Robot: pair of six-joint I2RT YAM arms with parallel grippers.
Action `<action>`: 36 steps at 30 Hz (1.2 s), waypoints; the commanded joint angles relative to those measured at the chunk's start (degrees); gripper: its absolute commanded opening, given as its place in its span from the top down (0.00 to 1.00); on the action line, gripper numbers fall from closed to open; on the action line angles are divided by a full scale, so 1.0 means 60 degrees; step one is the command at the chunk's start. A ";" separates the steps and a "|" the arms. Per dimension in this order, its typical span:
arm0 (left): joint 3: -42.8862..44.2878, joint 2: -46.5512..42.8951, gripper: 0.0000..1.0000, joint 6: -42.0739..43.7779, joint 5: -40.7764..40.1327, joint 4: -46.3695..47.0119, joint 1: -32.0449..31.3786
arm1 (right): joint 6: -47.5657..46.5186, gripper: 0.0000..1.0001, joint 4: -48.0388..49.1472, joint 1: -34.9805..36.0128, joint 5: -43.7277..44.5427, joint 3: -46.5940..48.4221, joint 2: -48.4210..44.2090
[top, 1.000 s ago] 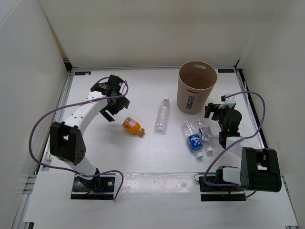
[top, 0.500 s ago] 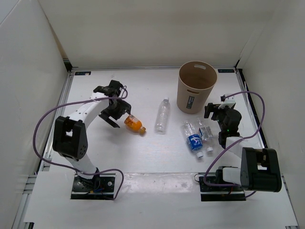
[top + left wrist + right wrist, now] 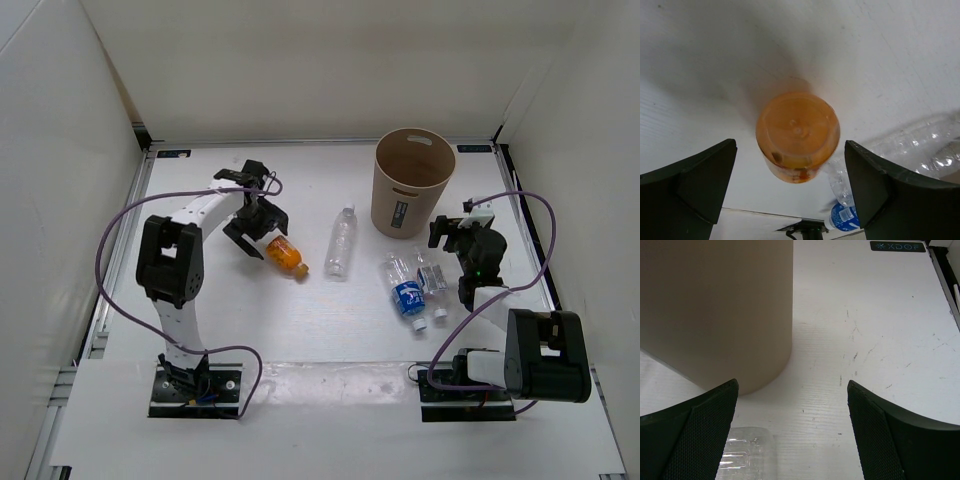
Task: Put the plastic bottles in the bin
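Nearest the arm bases on the white tabletop (image 3: 300, 320), the clear bottle with the blue label (image 3: 405, 292) lies on its side, its white cap toward the near edge. The short clear bottle (image 3: 431, 275) lies just beside it on the right, its cap also pointing near. Slightly farther back and well to the left, the orange bottle (image 3: 283, 256) lies on its side. The left gripper (image 3: 257, 238) is at that bottle's far-left end. Its jaws are spread wide and hold nothing. In the left wrist view the bottle's round base shows between them, with bare tabletop on the left and clear bottles on the right. Between the orange bottle and the blue-labelled one, the slim clear bottle (image 3: 342, 240) lies lengthwise, its white cap pointing away. On the right, the right gripper (image 3: 455, 232) hangs just past the short bottle, jaws fully apart and empty, facing the tan bin (image 3: 412, 190). The bin stands upright near the back of the tabletop, with no bottle visible in it.
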 commanded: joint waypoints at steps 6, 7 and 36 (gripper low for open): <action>0.0395 0.0724 0.01 0.0823 0.0315 -0.0138 -0.0062 | 0.0001 0.10 0.0134 0.0034 0.0106 0.0301 -0.0008; 0.0424 0.0782 0.01 0.0881 0.0359 -0.0007 -0.0062 | 0.0001 0.10 0.0134 0.0049 0.0106 0.0286 -0.0008; 0.1026 0.1560 0.04 0.0780 0.1649 0.0331 -0.0502 | 0.0001 0.10 0.0119 0.0078 0.0208 0.0301 -0.0008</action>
